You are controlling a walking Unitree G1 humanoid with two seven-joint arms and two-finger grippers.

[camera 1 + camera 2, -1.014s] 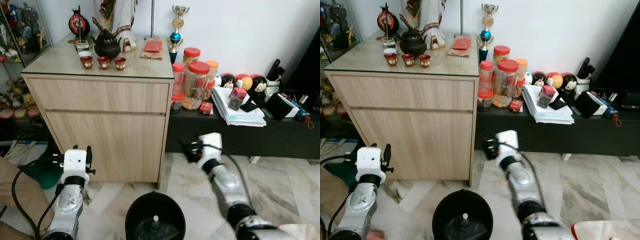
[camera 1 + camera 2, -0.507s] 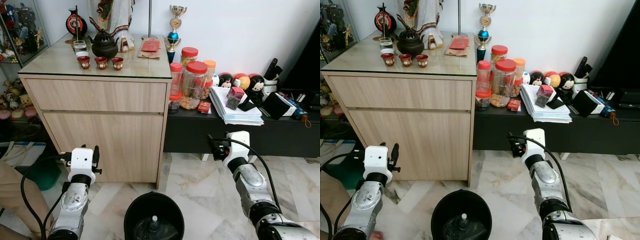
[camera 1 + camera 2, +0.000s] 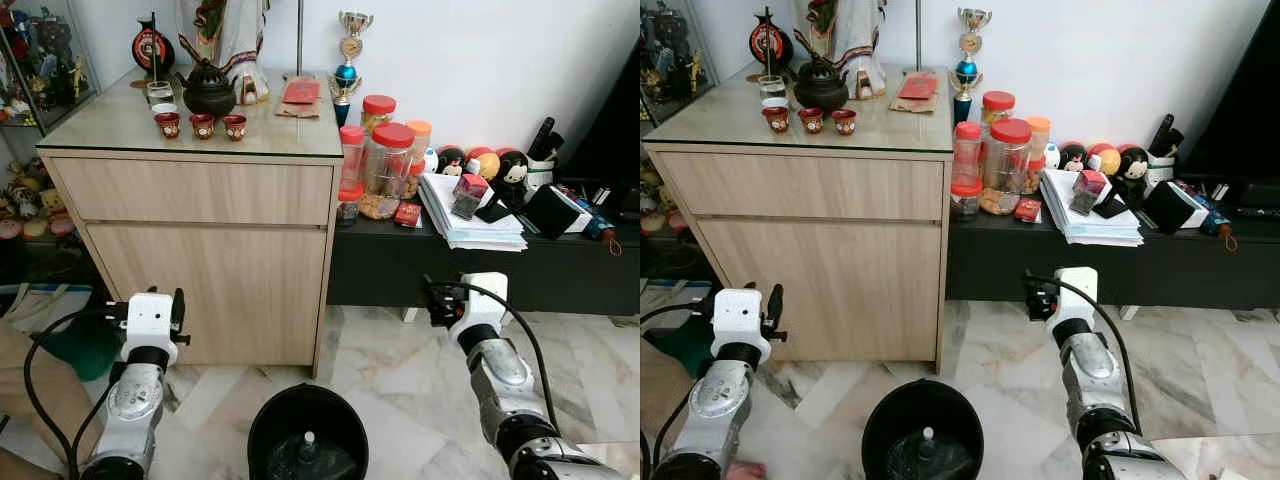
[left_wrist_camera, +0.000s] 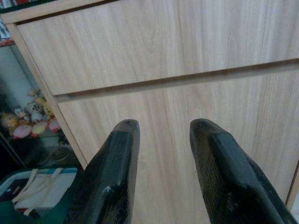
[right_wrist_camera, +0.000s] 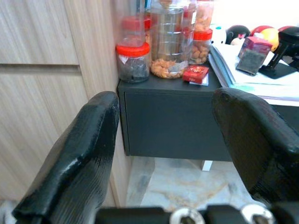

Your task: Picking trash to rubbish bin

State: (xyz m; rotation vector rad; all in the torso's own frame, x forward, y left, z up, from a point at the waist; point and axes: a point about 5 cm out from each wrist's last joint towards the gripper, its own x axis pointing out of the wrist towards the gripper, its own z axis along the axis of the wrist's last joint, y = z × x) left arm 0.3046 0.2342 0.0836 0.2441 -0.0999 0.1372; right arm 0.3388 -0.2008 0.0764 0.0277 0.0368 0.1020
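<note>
From the left eye view, a black rubbish bin [image 3: 308,433] stands on the marble floor [image 3: 400,380] at six o'clock, close in front of the robot, and inside it a small clear plastic bottle [image 3: 309,446] with a white cap stands among dark contents — the only trash to be made out, and it is already binned. The left gripper [image 3: 177,313] is raised at about eight o'clock, in front of the wooden cabinet [image 3: 215,260]; the right gripper [image 3: 435,300] is up at about four o'clock, before the low black shelf [image 3: 470,270] that carries red-lidded jars [image 3: 388,168] and a stack of papers [image 3: 470,222]. Both are well apart from the bin, one on each side and higher. The right eye view gives the same layout, with the bin between the two silver arms. In the left wrist view the jaws stand moderately apart with nothing between them, pointed at the cabinet's drawer fronts. In the right wrist view the jaws are spread wide and empty, facing the shelf's end and the jars. As a judgement: a bottle like this should be light, thin-walled and somewhat slippery, apt to buckle if squeezed hard — best taken across the body just under the cap. No further loose trash can be made out on the floor.
</note>
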